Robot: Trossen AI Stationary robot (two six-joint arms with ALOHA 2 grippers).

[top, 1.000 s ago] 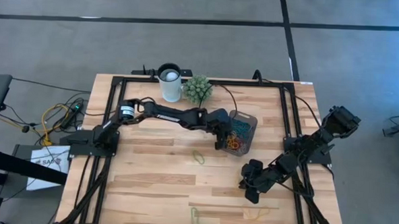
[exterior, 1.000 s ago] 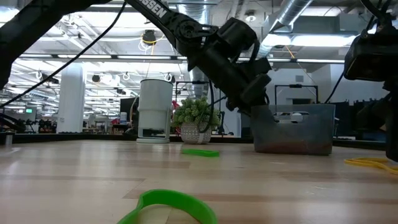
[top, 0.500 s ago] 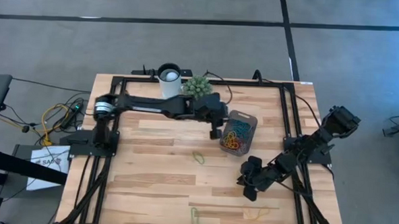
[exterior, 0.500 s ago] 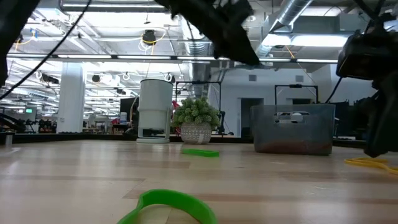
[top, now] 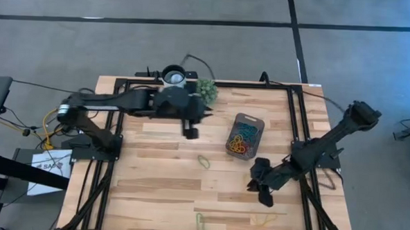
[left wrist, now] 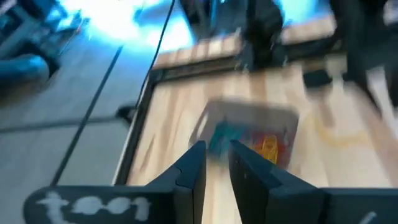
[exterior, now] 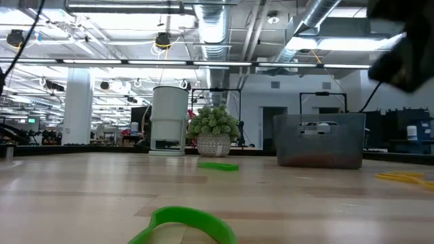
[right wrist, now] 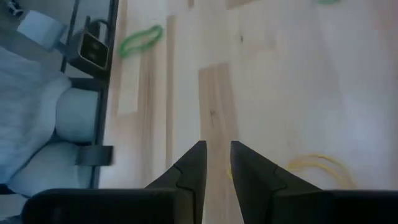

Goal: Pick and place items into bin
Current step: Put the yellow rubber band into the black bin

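The bin [top: 245,136] stands right of the table's middle with several coloured rubber bands inside; the low view shows its grey wall [exterior: 319,140]. Loose bands lie flat on the wood: a green one [top: 204,161] near the middle, a green one [top: 200,221] and a yellow one [top: 266,219] by the near edge. My left gripper [top: 189,131] hangs high, left of the bin, its fingers [left wrist: 216,162] a narrow gap apart and empty. My right gripper [top: 264,196] hovers above and beside the yellow band [right wrist: 317,165], also narrowly open and empty.
A white cup [exterior: 169,120] and a green spiky plant ball [exterior: 213,129] stand at the far edge, the cup partly under my left arm. Black frame rails [top: 295,112] run along the table's sides. Mostly bare wood lies between the bin and the near edge.
My left gripper has risen steeply from over the bin and drawn back toward the table's left edge, leaving the low view upward. My right gripper has lifted a little above the table by the yellow band. The bands and the bin have stayed in place.
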